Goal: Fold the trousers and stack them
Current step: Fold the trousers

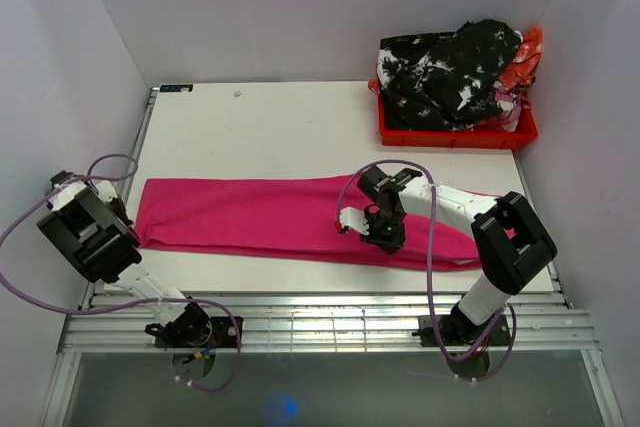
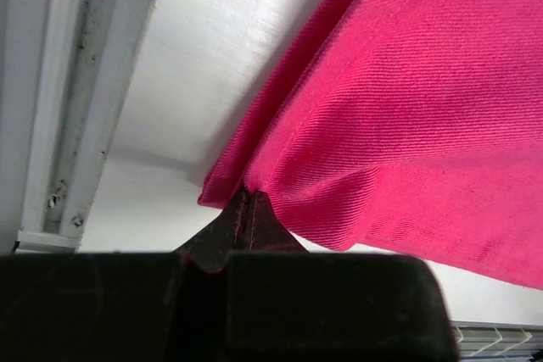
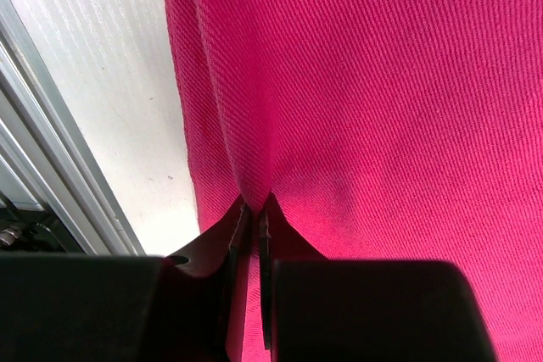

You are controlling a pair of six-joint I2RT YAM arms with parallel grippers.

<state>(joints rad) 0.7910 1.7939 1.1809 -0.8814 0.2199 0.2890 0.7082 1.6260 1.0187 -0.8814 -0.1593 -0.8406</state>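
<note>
The magenta-pink trousers [image 1: 260,215] lie flat in a long strip across the white table [image 1: 250,127], running left to right. My left gripper [image 1: 133,230] is at their left end, shut on the cloth's near corner; in the left wrist view the trousers [image 2: 407,99] gather into a pinch at the gripper [image 2: 246,203]. My right gripper [image 1: 384,240] is over the strip's middle, close to its near edge. Its jaws are shut on a small raised ridge of the trousers [image 3: 382,82] at the gripper [image 3: 255,209].
A red crate [image 1: 455,135] heaped with black floral and orange clothes [image 1: 450,72] stands at the back right corner. Metal rails [image 1: 330,322] run along the table's near edge by the arm bases. White walls close in both sides.
</note>
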